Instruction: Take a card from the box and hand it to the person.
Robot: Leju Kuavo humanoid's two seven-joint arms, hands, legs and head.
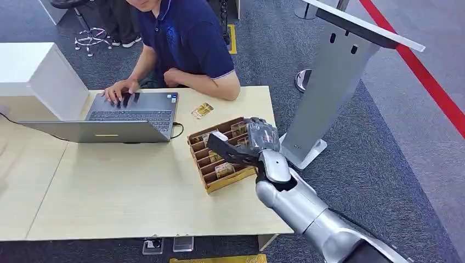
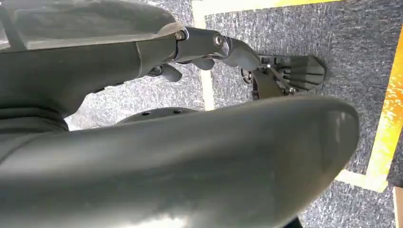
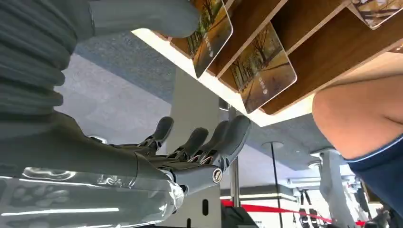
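- I see my right hand (image 1: 257, 143) over the right side of the box (image 1: 220, 182), fingers (image 3: 227, 137) spread, thumb (image 3: 142, 16) touching a card (image 3: 212, 34).
- Cards stand in the box slots on the table (image 1: 137, 197).
- One card (image 1: 202, 110) lies beside the laptop (image 1: 118, 118).
- A person (image 1: 183, 38) rests a hand on the laptop.
- My left hand is empty.

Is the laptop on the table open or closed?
Open. In the head view the laptop has its keyboard exposed, its lid is raised, and the person's hand rests on it.
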